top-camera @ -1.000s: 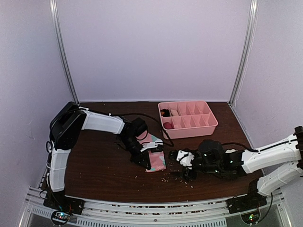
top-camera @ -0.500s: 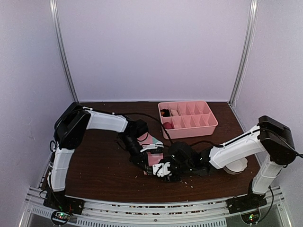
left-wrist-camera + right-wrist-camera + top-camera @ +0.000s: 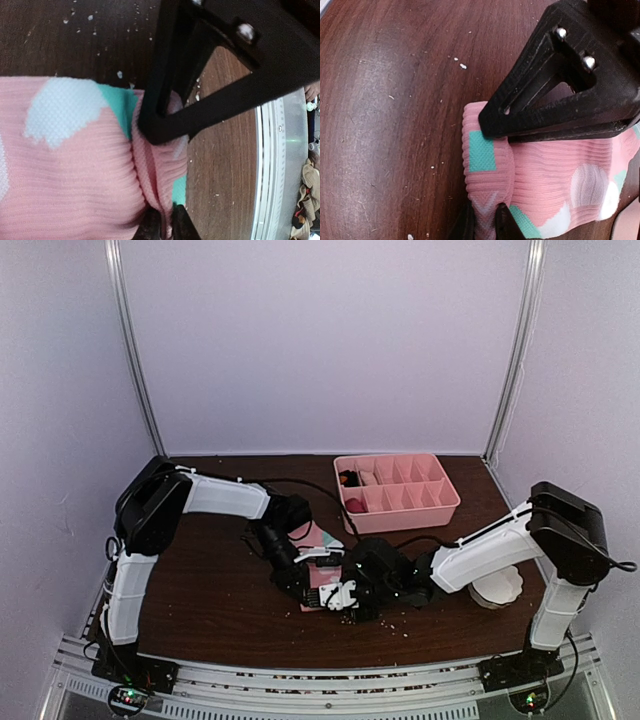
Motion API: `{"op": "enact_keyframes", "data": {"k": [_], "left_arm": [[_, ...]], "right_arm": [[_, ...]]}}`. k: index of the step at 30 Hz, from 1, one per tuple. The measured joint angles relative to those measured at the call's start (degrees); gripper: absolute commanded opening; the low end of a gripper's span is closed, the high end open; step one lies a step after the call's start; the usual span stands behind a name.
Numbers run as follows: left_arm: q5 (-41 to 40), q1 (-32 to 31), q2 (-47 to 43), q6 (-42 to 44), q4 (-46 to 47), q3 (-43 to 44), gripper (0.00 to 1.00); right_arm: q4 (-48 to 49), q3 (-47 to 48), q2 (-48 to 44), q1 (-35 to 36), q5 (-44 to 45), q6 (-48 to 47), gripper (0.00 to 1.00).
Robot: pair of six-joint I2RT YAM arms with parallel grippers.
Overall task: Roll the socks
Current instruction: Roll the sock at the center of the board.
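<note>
Near the middle of the glossy, dark wood-grain counter (image 3: 200, 590), speckled with pale crumbs (image 3: 120, 75): a soft pink sock (image 3: 320, 536) in fine ribbed knit, with mint-green blocks and rounded white patches. Pinched from the left by the left pincer (image 3: 157, 177), black triangular open-frame fingers (image 3: 167, 75) narrow on a raised ridge of fabric at the sock's near end. Gripped from the right by the right pincer (image 3: 482, 175), likewise narrow, on the thick rolled edge beside a square mint patch and a pale chevron band. Farther back and to the right, just a small gap away: a pink plastic tray (image 3: 420, 515) of small rectangular compartments, with something maroon and beige in the left cells, too small to tell.
</note>
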Motion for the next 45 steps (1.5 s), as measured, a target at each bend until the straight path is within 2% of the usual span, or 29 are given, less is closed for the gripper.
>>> {"op": "enact_keyframes", "data": {"k": [3,9,12,16,20,25,35,45], "left_arm": [[0.4,0.5,-0.1,-0.1,-0.9,0.1,0.3],[-0.4,4.2,-5.3,-0.4,5.7,-6.2,0.35],[0.7,7.5,-10.3,0.2,9.7,-11.6,0.36],[2.9,9.3,-14.8,1.6,11.9,-14.0,0.35],[4.3,7.9,-16.1,3.4,13.8,-15.6,0.34],[3.8,5.0,-18.4,4.1,17.3,-22.3,0.34],[-8.5,-3.7,-23.9,5.2,29.4,-26.1,0.34],[-17.3,-5.4,-21.1,5.9,33.4,-26.0,0.31]], "right_arm": [[-1.5,1.6,1.0,-0.2,-0.9,1.7,0.02],[-2.8,2.8,1.7,-1.3,-4.0,7.9,0.0],[-2.3,2.6,1.7,-1.8,-5.6,13.0,0.0],[0.7,0.9,1.7,-3.0,-9.2,19.9,0.0],[2.1,0.5,2.4,-4.8,-13.9,25.6,0.0],[4.3,0.4,4.0,-8.1,-21.3,32.9,0.0],[6.3,1.8,8.2,-13.0,-34.3,42.4,0.0],[5.0,3.3,9.7,-14.4,-38.6,44.9,0.0]]}}
